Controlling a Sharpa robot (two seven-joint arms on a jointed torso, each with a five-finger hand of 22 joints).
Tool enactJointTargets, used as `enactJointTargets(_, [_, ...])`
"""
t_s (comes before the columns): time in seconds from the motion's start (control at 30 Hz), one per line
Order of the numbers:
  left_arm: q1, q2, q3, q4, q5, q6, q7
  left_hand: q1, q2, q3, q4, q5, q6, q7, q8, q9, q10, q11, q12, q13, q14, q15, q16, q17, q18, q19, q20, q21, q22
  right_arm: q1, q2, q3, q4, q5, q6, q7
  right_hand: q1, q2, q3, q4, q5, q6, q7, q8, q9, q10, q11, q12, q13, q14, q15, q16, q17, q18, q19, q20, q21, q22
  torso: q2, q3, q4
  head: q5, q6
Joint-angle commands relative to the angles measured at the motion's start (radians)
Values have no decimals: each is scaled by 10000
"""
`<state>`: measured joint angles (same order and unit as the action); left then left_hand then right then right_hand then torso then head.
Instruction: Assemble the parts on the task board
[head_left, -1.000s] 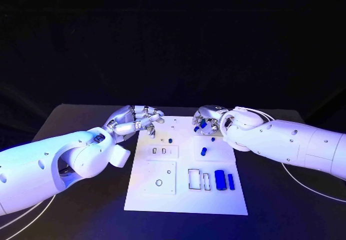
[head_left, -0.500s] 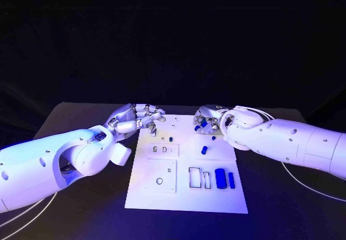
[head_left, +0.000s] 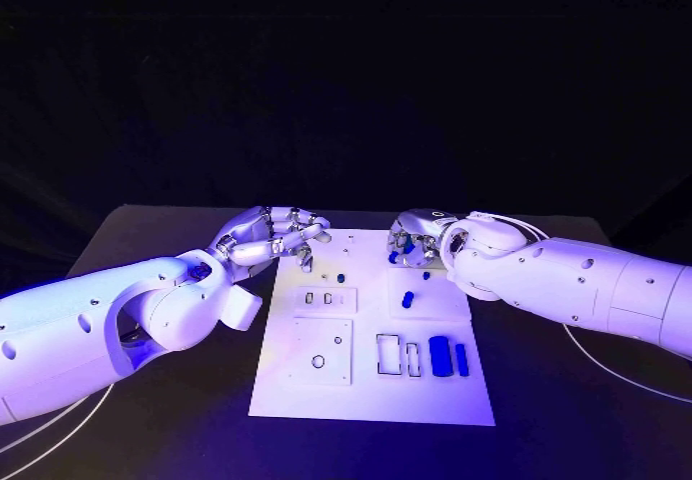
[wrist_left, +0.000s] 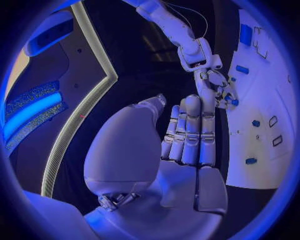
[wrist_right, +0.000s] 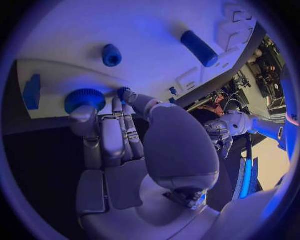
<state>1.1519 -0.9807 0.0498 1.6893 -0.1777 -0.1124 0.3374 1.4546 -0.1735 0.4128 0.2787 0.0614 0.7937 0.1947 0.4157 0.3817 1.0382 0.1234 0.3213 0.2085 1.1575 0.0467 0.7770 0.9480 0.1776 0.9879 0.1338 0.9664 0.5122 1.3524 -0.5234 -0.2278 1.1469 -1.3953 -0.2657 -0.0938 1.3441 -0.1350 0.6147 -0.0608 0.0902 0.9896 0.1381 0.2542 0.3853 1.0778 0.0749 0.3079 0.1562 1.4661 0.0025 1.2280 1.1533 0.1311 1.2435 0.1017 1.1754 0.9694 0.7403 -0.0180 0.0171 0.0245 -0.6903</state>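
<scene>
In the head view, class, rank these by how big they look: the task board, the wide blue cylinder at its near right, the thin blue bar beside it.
1. Task board, by far largest.
2. Wide blue cylinder.
3. Thin blue bar: similar length, clearly narrower.

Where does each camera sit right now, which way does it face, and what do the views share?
Head view: on the head, looking down at the task board; both arms, left hand, right hand.
Left wrist view: behind the left hand, facing the board and right hand.
Right wrist view: behind the right hand, facing the board.
Shared: the board.
</scene>
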Motion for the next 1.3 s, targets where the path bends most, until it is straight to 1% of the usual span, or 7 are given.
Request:
enactJointTargets(0.03, [15, 11, 8, 30, 8, 208, 33, -98, 26, 35, 17, -39, -70, -7, -43, 12, -78, -8, -69, 5, -68, 18, 49, 6, 53, 17, 57, 44, 11, -13, 31, -2, 5, -231, -159, -80, 121, 71, 81, -2, -44, 153, -9, 99, 94, 119, -28, 114, 37, 216, -112, 75, 19, -117, 80, -43, 76, 76, 5, -3, -11, -16, -7])
enactJointTargets(0.4, [31, 6, 8, 62, 6, 231, 36, -104, 25, 35, 20, -40, -82, 0, -52, 11, -92, -1, -78, 4, -86, 25, 50, 3, 54, 9, 64, 41, 8, -73, 183, -7, -126, -334, -238, -406, -200, 64, 70, 139, -127, 110, -20, 125, 263, -20, -18, 168, 62, 208, -108, 98, 2, -118, 20, -53, 60, 99, -4, -8, 14, -15, -63])
enactJointTargets(0.53, [37, -2, 8, 70, -2, 230, 53, -104, 25, 35, 20, -40, -82, 0, -52, 11, -92, -1, -78, 4, -86, 25, 50, 3, 54, 9, 64, 41, 8, -114, 230, -16, -193, -407, -195, -529, -320, -15, 119, 175, -124, -47, 26, 37, 300, -193, 40, 95, 14, 190, -61, 74, -46, -108, -34, -20, 3, 51, 0, -11, 14, 1, -88])
enactJointTargets(0.63, [39, 19, 8, 53, -15, 234, 62, -104, 26, 37, 20, -39, -89, 4, -58, 10, -100, 2, -83, 2, -102, 29, 49, 1, 54, 1, 69, 38, 6, -144, 266, -20, -235, -475, -167, -625, -372, -85, 157, 176, -133, -132, 55, -18, 324, -307, 80, 47, -19, 164, -31, 25, -116, -88, -104, 6, -77, -39, 3, -2, -14, 27, -103])
enactJointTargets(0.9, [39, 99, 7, -22, -29, 252, 67, -100, 32, 44, 18, -38, -100, 10, -67, 9, -114, 8, -91, 1, -127, 36, 46, -4, 55, -12, 77, 32, 3, -192, 334, -34, -286, -565, -161, -710, -574, -276, 235, 242, -176, -342, 138, -162, 375, -632, 192, -96, -130, 94, 62, -109, -298, -48, -247, 90, -260, -222, 40, -24, -37, -8, -148])
enactJointTargets(1.03, [38, 109, 7, -40, -30, 253, 66, -100, 32, 44, 18, -38, -100, 10, -67, 9, -114, 8, -91, 1, -127, 36, 46, -4, 55, -12, 77, 32, 3, -209, 346, -38, -281, -528, -164, -680, -750, -435, 209, 336, -250, -437, 165, -237, 409, -799, 240, -159, -202, 58, 107, -178, -392, -29, -307, 140, -364, -308, 24, -8, -28, -7, -172])
enactJointTargets(1.3, [38, 110, 7, -56, -31, 255, 60, -95, 37, 50, 15, -38, -108, 14, -73, 9, -122, 13, -97, 0, -148, 41, 43, -8, 55, -23, 83, 26, -1, -229, 368, -41, -277, -469, -173, -655, -852, -505, 174, 411, -271, -480, 180, -275, 431, -889, 262, -189, -243, 51, 128, -188, -416, -25, -311, 164, -400, -321, 5, -6, -27, 1, -189])
